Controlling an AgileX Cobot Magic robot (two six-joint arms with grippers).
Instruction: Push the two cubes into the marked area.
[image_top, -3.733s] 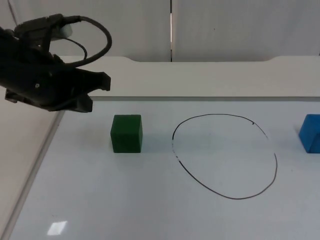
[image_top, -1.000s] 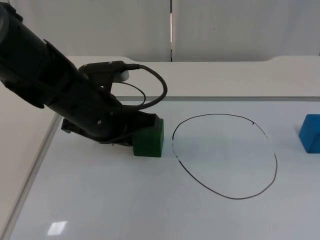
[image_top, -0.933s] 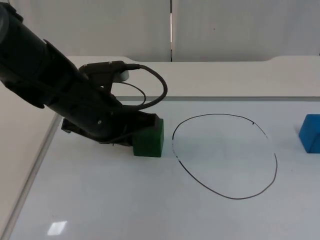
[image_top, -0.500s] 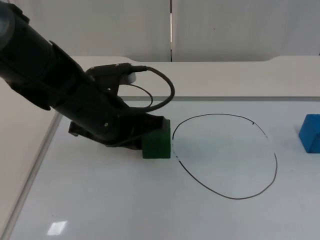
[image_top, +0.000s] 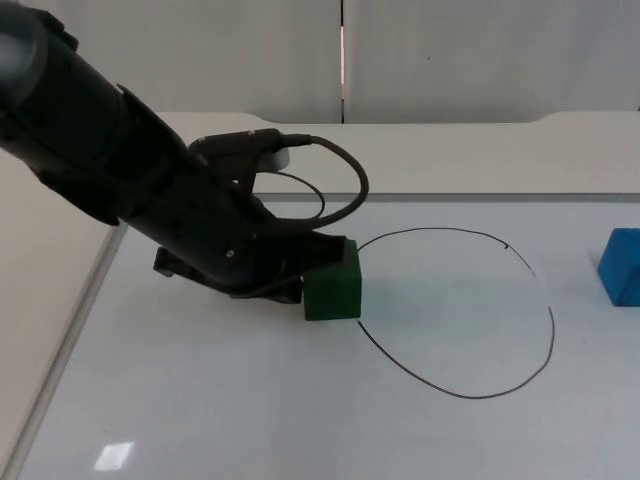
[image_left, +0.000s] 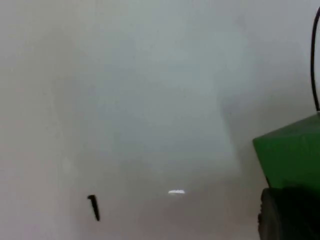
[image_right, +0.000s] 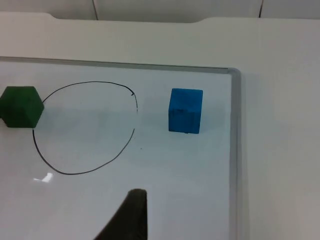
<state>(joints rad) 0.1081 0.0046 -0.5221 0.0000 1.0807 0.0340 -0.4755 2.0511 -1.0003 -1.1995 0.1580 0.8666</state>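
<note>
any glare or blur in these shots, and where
Top view: a small bright glare patch on the white board, otherwise crisp. Left wrist view: soft and smeared, green cube edges fuzzy, a faint light streak on the board. Right wrist view: sharp, with a small glare spot beside the drawn circle.

White table top (image_top: 200, 400) — grey partition wall (image_top: 480, 60) behind it.

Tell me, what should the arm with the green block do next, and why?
Probably keep pushing the same way. The left gripper sits behind the green cube, which is only at the edge of the drawn outline, not inside. The blue cube lies outside too.
</note>
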